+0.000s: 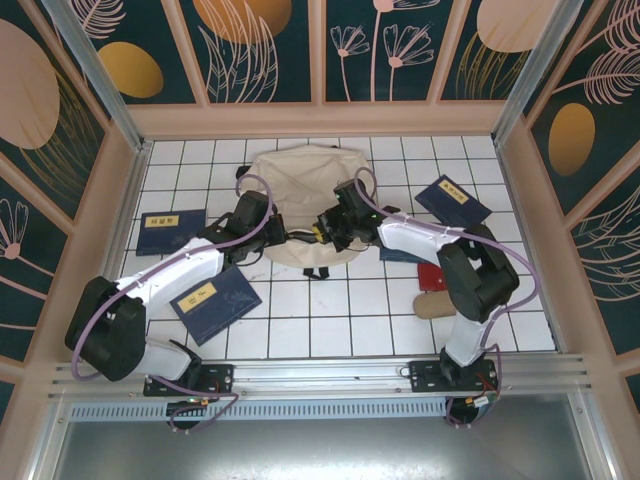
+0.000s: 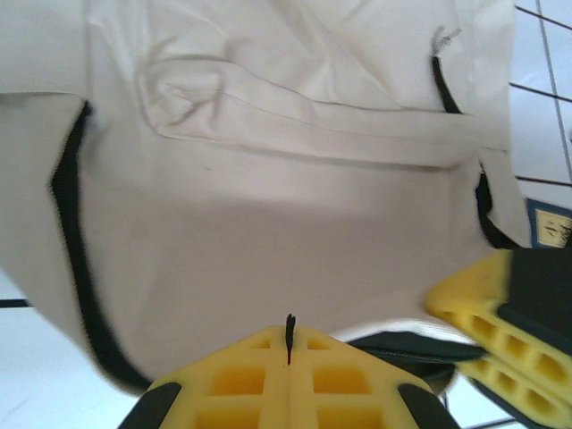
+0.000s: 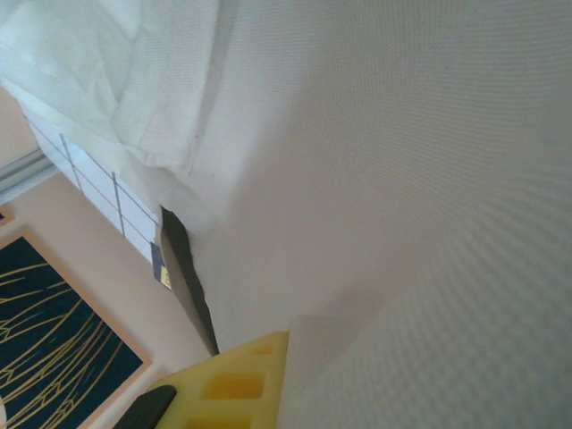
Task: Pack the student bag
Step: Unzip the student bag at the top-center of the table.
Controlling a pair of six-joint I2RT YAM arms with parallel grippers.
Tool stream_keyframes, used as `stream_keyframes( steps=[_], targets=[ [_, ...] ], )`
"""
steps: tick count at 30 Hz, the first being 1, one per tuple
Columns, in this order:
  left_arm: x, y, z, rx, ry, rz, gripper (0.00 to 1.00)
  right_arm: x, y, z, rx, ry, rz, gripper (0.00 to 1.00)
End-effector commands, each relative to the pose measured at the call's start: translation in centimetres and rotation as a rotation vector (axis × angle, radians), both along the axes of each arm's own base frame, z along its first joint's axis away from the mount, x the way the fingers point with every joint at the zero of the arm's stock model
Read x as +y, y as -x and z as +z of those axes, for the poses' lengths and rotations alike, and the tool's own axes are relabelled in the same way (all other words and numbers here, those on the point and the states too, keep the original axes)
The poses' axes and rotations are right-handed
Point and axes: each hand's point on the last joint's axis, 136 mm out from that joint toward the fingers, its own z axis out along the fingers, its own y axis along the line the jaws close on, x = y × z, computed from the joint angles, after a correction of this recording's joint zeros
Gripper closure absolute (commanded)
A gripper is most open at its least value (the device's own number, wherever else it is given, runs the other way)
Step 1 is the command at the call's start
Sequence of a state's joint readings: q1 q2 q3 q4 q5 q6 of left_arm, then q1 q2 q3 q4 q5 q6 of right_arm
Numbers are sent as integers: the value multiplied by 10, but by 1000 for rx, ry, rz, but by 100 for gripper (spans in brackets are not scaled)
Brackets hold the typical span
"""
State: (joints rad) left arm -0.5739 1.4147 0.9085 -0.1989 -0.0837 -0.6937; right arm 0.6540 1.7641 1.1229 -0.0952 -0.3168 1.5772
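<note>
Tiled table (image 1: 330,320): student bag (image 1: 300,175) between closed fingers (image 2: 241,384).

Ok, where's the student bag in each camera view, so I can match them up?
Top external: student bag lies centre, toward the far side of the table.
Left wrist: the bag spreads across the upper and middle picture.
Right wrist: the bag covers the top and right.
Shared landmark: the white tiled table.

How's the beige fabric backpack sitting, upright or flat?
Flat: the beige fabric backpack lies spread across the white tiled table.
</note>
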Motion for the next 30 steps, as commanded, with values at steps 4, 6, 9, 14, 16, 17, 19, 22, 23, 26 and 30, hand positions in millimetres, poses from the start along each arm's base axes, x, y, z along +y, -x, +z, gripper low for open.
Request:
stream_keyframes(
  steps=[4, 6, 9, 14, 16, 17, 19, 22, 23, 26, 30],
  targets=[
    [48, -6, 8, -54, -128, 159, 100, -48, 7, -2, -15, 126, -95, 97],
    [54, -9, 8, -57, -150, 173, 100, -54, 11, -6, -7, 143, -93, 97],
    [60, -16, 11, -67, -174, 176, 100, -59, 19, -10, -8, 168, -68, 97],
    [58, -28, 8, -65, -236, 114, 100, -64, 33, -22, -7, 240, 31, 97],
    [47, -38, 18, -92, -229, 70, 100, -66, 40, -29, -3, 248, 73, 97],
    [41, -41, 18, -96, -228, 35, 100, -62, 44, -31, -12, 232, 110, 97],
    [27, -46, 17, -107, -223, -44, 100, -55, 48, -34, -14, 226, 171, 98],
    [14, -57, 14, -118, -229, -113, 100, -44, 54, -38, -19, 244, 260, 98],
    [11, -60, 11, -105, -240, -129, 100, -41, 55, -39, -26, 242, 278, 98],
    [4, -61, 0, -62, -247, -169, 100, -46, 50, -33, -65, 267, 276, 96],
    [-15, -50, -5, -48, -161, -259, 100, -74, 24, -11, -162, 338, 210, 91]
  ],
)
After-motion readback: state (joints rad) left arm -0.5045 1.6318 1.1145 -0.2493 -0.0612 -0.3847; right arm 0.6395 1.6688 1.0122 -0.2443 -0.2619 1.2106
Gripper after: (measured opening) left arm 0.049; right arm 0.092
